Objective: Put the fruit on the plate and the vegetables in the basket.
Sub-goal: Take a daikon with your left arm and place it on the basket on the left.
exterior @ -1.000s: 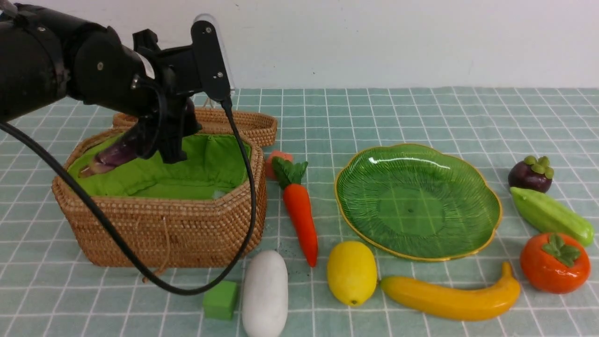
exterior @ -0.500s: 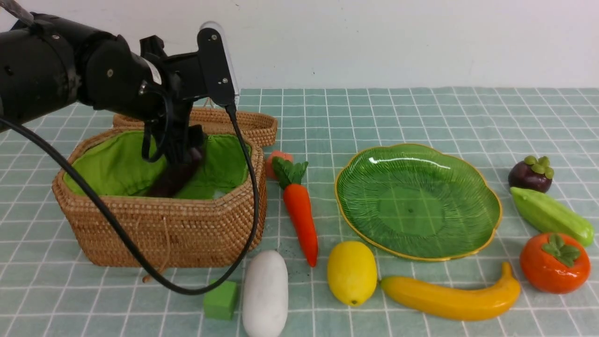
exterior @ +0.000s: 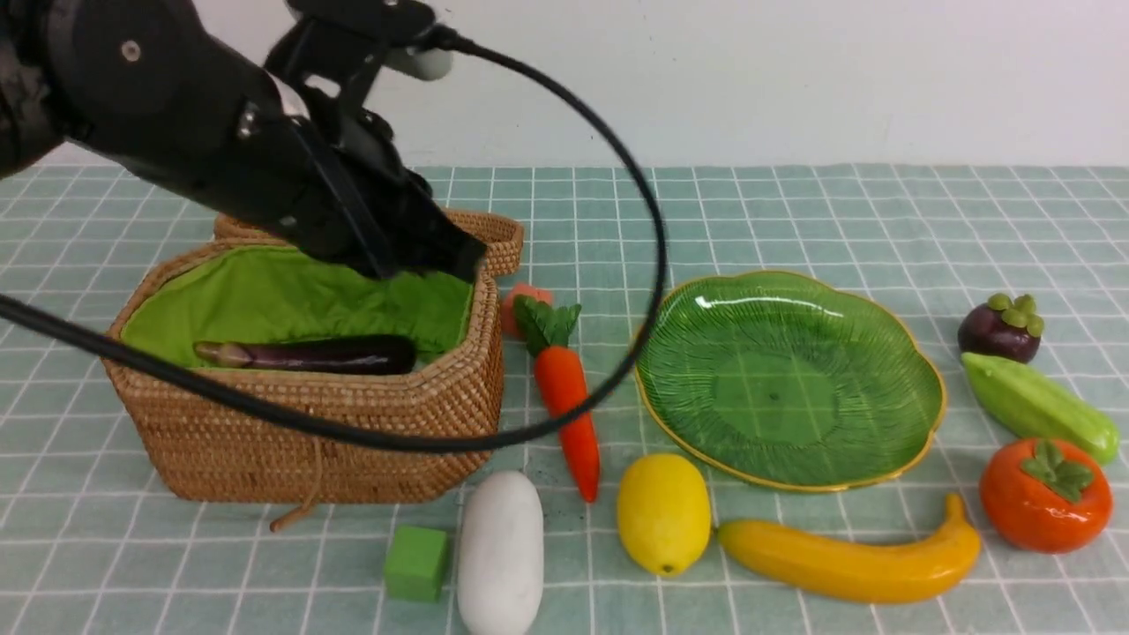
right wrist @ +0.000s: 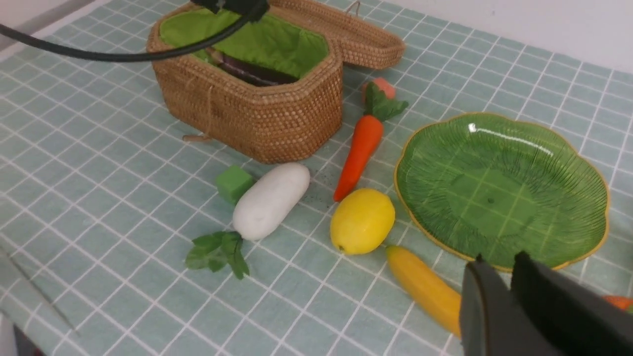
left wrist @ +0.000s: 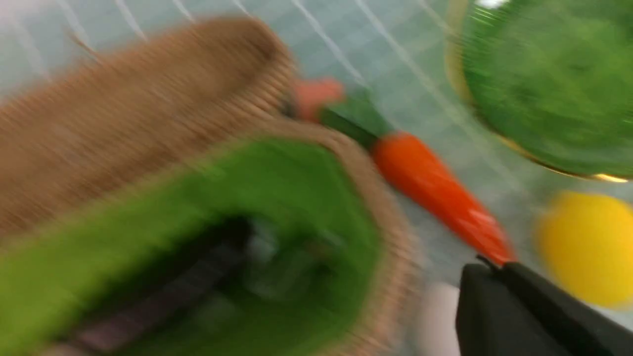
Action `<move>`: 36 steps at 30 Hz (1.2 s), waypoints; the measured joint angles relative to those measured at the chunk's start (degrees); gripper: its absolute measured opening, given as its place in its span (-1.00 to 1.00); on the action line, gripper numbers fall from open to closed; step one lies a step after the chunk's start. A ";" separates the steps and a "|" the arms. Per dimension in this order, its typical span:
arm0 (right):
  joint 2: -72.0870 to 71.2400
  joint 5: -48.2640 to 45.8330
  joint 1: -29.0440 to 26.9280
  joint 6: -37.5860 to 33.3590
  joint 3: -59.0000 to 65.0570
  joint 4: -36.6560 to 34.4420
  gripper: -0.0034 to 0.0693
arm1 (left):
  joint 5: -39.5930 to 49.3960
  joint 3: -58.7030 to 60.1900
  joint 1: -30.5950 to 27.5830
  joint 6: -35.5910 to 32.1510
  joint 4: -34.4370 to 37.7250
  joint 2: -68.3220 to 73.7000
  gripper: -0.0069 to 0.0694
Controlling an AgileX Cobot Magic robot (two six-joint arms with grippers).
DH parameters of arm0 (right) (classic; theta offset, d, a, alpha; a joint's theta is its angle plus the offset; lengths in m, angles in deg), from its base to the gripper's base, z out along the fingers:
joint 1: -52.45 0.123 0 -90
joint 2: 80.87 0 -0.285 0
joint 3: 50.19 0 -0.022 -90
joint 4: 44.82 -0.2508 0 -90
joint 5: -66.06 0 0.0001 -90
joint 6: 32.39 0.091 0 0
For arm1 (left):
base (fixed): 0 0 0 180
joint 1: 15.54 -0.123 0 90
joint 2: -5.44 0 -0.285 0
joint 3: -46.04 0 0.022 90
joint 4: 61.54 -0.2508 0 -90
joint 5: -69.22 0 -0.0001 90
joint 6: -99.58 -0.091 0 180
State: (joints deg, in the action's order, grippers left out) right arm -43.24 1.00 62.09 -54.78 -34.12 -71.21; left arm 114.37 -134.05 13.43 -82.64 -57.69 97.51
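A purple eggplant [exterior: 309, 354] lies loose in the green-lined wicker basket [exterior: 353, 432]. My left gripper [exterior: 459, 251] hangs shut and empty over the basket's right rim, its view blurred. Carrot [exterior: 564, 397] and white radish [exterior: 499, 551] lie right of the basket; the cucumber [exterior: 1041, 406] lies far right. Lemon [exterior: 663, 514], banana [exterior: 847, 560], persimmon [exterior: 1045, 496] and mangosteen [exterior: 1001, 328] ring the bare green plate [exterior: 785, 379]. My right gripper [right wrist: 499, 262] hovers short of the plate's near rim and the banana [right wrist: 425, 289], fingers nearly together, holding nothing.
A green cube [exterior: 415, 563] sits left of the radish. A salmon-pink cube [exterior: 522, 298] rests behind the carrot's leaves. The basket's lid [exterior: 476, 234] lies open behind it. Loose green leaves [right wrist: 217, 252] lie near the radish's end. A black cable [exterior: 617, 353] loops over the carrot.
My left gripper let go of the eggplant, which now lies flat in the basket. The gripper then rose, swung right and shut.
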 joint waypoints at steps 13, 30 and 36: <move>-2.07 -4.09 0.00 1.30 -0.11 -0.01 -0.67 | 5.82 12.36 17.49 32.91 -15.30 2.69 -0.57; -2.10 -6.40 0.00 1.35 -0.17 -0.18 -0.67 | -7.21 12.54 17.56 52.35 -32.00 20.00 0.60; -2.10 -6.58 0.00 1.35 -0.17 -0.54 -0.67 | -7.52 12.54 17.56 52.85 -32.66 20.67 0.46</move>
State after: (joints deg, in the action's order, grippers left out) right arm -45.34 -5.57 62.09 -53.43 -34.29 -71.76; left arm 106.85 -121.51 30.99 -29.79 -90.35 118.18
